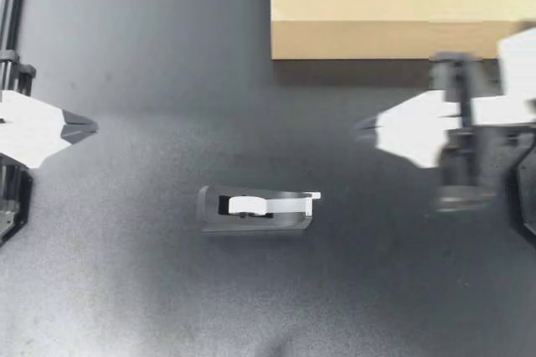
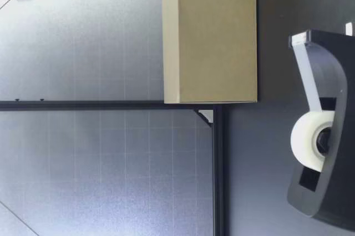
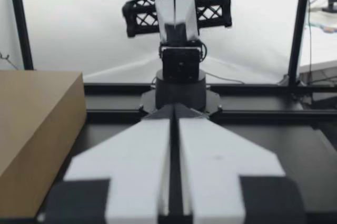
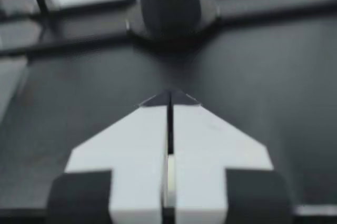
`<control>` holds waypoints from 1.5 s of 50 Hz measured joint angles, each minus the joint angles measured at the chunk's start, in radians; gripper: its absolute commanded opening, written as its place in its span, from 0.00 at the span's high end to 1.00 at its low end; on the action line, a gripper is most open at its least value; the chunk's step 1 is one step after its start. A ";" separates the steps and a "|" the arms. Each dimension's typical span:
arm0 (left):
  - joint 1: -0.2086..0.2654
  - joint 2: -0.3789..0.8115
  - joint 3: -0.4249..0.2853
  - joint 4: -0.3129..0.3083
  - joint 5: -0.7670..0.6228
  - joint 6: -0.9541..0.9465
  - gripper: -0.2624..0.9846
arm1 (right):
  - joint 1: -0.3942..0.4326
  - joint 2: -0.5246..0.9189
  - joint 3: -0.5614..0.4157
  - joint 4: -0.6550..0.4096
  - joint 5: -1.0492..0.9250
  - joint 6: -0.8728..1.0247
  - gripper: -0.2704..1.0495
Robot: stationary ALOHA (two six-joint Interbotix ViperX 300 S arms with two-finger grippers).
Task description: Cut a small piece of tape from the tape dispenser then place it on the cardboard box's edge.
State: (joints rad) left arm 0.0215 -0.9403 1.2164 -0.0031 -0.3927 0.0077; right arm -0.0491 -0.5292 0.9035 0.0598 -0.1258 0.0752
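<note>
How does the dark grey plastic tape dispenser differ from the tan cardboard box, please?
The tape dispenser is dark grey, the cardboard box tan. The dispenser is much smaller than the box. The dispenser sits mid-table, the box at the table's edge. The dispenser carries a white tape roll; the box is plain. Both rest on the black table, untouched.

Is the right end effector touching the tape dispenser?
Apart. The top view shows a clear stretch of bare table between the right end effector and the tape dispenser.
</note>
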 measured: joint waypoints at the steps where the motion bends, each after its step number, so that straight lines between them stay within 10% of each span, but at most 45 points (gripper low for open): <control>1: 0.000 0.002 0.000 0.000 0.000 0.000 0.89 | 0.000 0.025 -0.020 0.000 0.021 0.006 0.89; 33: 0.000 0.011 0.035 0.000 -0.002 0.002 0.89 | -0.009 0.552 -0.525 0.037 0.851 -0.043 0.89; 56: 0.000 0.011 0.051 0.000 -0.002 -0.006 0.89 | -0.288 0.775 -0.696 0.669 1.235 -0.563 0.88; 75: 0.000 0.011 0.054 0.000 -0.002 -0.009 0.89 | -0.351 0.868 -0.724 0.710 1.319 -0.575 0.46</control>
State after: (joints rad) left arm 0.0215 -0.9296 1.2701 -0.0031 -0.3942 -0.0015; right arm -0.4004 0.3390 0.1795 0.7701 1.1934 -0.5001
